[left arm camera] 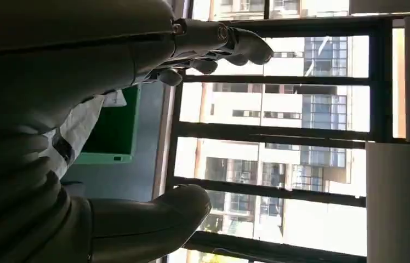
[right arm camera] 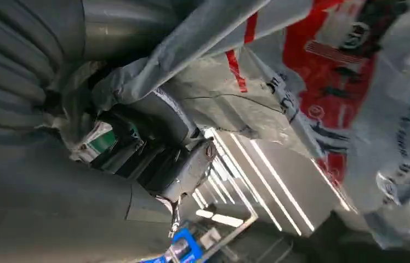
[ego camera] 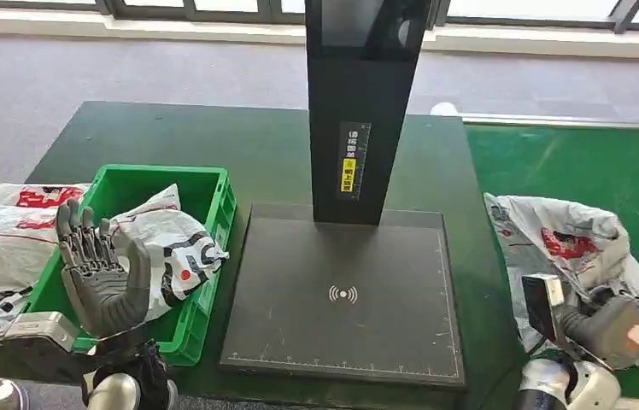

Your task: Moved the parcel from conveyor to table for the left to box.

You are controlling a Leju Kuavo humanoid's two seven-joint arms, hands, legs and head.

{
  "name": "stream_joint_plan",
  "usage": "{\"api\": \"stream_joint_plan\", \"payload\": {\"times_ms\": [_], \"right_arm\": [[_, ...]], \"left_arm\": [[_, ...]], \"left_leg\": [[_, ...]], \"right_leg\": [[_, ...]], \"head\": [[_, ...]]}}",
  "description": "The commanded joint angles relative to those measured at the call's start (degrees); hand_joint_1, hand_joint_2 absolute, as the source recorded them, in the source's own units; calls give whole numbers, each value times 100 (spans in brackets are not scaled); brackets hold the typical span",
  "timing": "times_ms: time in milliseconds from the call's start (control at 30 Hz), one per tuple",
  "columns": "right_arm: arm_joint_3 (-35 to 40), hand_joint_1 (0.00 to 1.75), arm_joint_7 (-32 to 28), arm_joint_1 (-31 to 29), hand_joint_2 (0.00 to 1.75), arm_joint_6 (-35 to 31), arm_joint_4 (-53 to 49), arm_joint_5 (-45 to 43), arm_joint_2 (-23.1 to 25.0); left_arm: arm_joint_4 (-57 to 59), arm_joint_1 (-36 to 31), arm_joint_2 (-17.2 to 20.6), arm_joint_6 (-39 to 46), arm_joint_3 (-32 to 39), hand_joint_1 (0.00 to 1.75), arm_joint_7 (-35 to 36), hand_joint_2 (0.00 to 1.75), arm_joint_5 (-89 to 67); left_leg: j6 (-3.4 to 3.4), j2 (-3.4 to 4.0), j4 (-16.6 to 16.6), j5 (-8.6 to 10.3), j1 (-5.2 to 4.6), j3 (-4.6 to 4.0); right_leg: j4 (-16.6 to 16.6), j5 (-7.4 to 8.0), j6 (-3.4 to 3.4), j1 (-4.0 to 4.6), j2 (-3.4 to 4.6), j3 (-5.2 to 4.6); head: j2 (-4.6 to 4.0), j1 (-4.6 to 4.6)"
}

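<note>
My right hand holds a grey plastic parcel with red print over the green conveyor at the right. My right hand is at its near edge. In the right wrist view the parcel lies crumpled against my right hand, and its film is pinched between the thumb and the dark fingers. My left hand is raised in front of the green box, fingers upright and spread, holding nothing. In the left wrist view my left hand shows its fingers apart from the thumb.
One parcel lies in the green box and two more beside it on the dark table. A black scanner base with a tall column stands mid-table between box and conveyor.
</note>
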Motion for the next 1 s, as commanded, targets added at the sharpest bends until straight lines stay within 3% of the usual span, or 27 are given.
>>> {"api": "stream_joint_plan", "payload": {"times_ms": [33,267,400,467,600,1000], "right_arm": [[186,175,13,47,175,22,-603,-55,247],[613,175,13,253,175,22,-1123,100,247],[1990,175,13,762,175,22,-1512,-441,247],[2994,175,13,973,175,22,-1250,-748,247],[4009,175,13,1107,175,76,-568,-986,81],[4586,175,136,1057,175,201,-81,-958,-44]], "left_arm": [[197,-136,112,17,85,0,17,175,5],[163,-117,163,112,34,0,17,175,32],[175,-152,192,134,49,0,17,175,59],[252,-242,199,40,104,0,17,175,92],[402,-384,190,-96,181,0,17,175,109],[421,-388,181,-153,161,0,17,175,79]], "left_leg": [[0,8,-5,0,-3,5],[-1,9,-7,0,-3,7],[-2,17,-5,-2,-6,6],[-4,31,-15,-4,-5,18],[-11,49,-33,0,3,37],[-6,23,-20,-2,9,30]], "right_leg": [[-2,1,-3,-2,2,3],[-4,0,-5,-2,4,5],[2,-2,-5,-4,12,0],[-7,2,-9,-3,25,8],[-25,10,-16,6,39,18],[-17,-1,-15,11,14,22]], "head": [[2,0],[0,0],[0,0],[0,2],[2,4],[0,4]]}}
